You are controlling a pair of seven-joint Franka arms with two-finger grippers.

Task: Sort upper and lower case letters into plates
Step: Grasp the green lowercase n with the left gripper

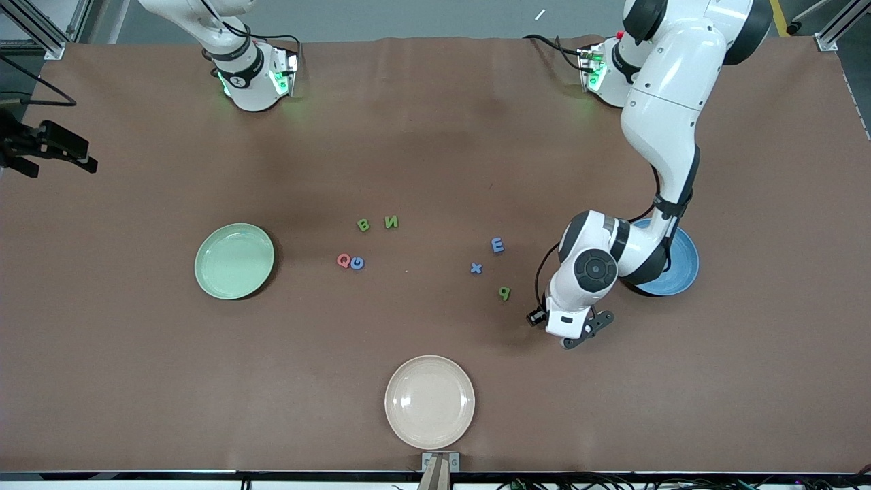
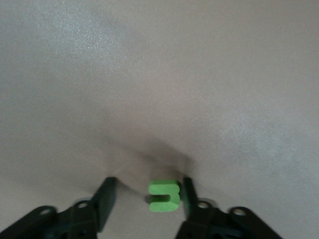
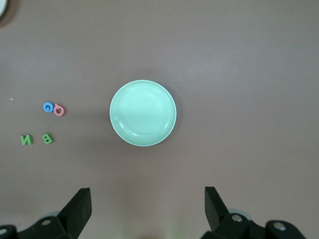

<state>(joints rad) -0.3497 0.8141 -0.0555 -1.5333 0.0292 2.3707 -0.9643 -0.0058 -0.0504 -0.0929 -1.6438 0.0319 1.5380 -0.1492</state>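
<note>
A green letter u (image 2: 164,195) lies on the brown table between the fingers of my left gripper (image 2: 148,186). One finger (image 2: 188,191) is against it and the other stands clear, so the jaws are open. In the front view this gripper (image 1: 577,332) is low over the table near the blue plate (image 1: 682,267), which the left arm partly covers. Green B (image 1: 363,224) and N (image 1: 391,222), pink Q (image 1: 344,260), blue G (image 1: 357,263), blue E (image 1: 497,245), blue x (image 1: 476,268) and green p (image 1: 503,293) lie on the table. My right gripper (image 3: 147,196) hangs open high over the mint green plate (image 3: 143,113).
A cream-beige plate (image 1: 429,401) sits near the table's front edge, nearer to the front camera than the letters. The mint green plate (image 1: 234,260) lies toward the right arm's end. A black device (image 1: 47,146) sticks in at that end's edge.
</note>
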